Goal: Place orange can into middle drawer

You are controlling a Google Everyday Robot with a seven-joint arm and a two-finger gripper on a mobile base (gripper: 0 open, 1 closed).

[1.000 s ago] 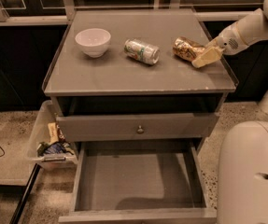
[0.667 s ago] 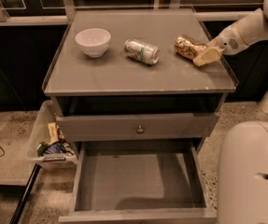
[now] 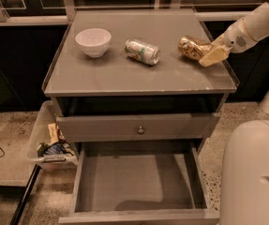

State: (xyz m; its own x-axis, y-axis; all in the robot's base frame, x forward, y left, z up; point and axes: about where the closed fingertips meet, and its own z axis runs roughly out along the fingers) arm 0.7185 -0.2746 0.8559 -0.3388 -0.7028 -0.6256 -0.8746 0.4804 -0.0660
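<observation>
The orange can (image 3: 190,47) lies tilted at the right side of the grey cabinet top (image 3: 124,78). My gripper (image 3: 208,55) reaches in from the right on a white arm and is shut on the can's right end, with one cream finger (image 3: 212,56) showing in front of it. The middle drawer (image 3: 138,184) is pulled out wide open at the bottom of the view, below the cabinet top, and its flat grey floor is bare.
A white bowl (image 3: 93,41) and a silver-and-green can (image 3: 142,51) lie on the cabinet top left of the orange can. A closed drawer front with a round knob (image 3: 140,130) sits above the open drawer. A clear bin of snacks (image 3: 53,144) stands on the floor at left. My white base (image 3: 253,172) is at lower right.
The gripper and the orange can have shifted together slightly to the right and up. The bowl and the silver-and-green can have not moved.
</observation>
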